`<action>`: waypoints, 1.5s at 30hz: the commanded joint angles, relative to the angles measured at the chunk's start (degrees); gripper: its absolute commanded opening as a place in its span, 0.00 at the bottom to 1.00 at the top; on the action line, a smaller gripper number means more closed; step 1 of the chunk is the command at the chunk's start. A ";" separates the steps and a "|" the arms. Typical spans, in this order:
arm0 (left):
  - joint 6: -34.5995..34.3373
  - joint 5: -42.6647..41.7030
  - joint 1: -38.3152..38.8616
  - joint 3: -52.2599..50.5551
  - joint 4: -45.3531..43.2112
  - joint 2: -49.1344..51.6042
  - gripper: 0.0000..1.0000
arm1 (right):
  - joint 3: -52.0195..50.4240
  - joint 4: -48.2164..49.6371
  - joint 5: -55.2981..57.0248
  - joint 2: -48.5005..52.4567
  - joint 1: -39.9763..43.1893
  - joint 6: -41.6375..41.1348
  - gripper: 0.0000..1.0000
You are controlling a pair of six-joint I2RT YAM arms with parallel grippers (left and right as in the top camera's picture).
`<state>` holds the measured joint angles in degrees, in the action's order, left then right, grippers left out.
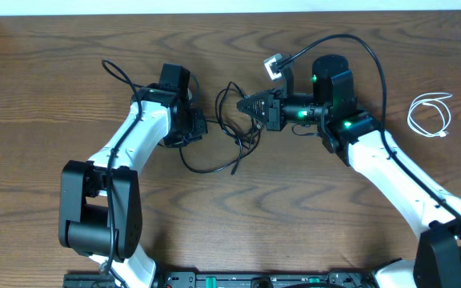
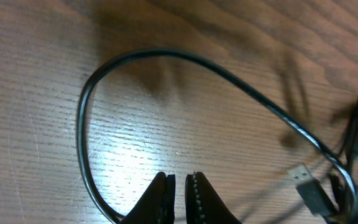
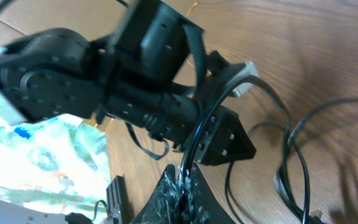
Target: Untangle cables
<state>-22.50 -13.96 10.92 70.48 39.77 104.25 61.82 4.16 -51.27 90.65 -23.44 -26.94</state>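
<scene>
The black cable [image 1: 229,132] lies in a loose tangle at mid-table between my two arms. My right gripper [image 1: 243,103] points left and is shut on a strand of it; in the right wrist view that strand [image 3: 196,138] rises straight out of the closed jaws [image 3: 183,175]. My left gripper [image 1: 186,138] points down at the table, its jaws [image 2: 179,178] almost together. A loop of the black cable [image 2: 160,53] runs in under its left finger, and a plug end [image 2: 304,182] lies to the right. The white cable [image 1: 430,114] sits coiled alone at the far right.
A thicker black robot wire from the white wrist camera arcs over the right arm. The left arm's black wrist [image 3: 104,81] fills the upper left of the right wrist view. The table's far edge [image 1: 230,13] runs along the top.
</scene>
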 commanded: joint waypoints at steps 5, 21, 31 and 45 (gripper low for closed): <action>-0.81 1.66 0.02 -2.60 -0.24 0.79 0.13 | 1.16 0.83 0.44 -1.64 -0.22 0.87 0.01; -0.76 1.66 0.02 -2.67 -0.22 1.31 0.13 | 1.16 13.46 -2.51 -1.77 -0.15 2.36 0.01; -0.79 4.11 0.02 -2.67 0.00 1.31 0.14 | 1.16 24.26 -7.32 -1.84 4.07 -1.33 0.01; -0.76 4.85 0.02 -2.67 0.20 1.31 0.14 | 1.16 21.75 -10.84 -1.84 6.91 -1.33 0.01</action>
<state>-22.74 -10.13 10.94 68.05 39.81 104.79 61.93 25.74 -60.93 90.11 -16.88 -28.05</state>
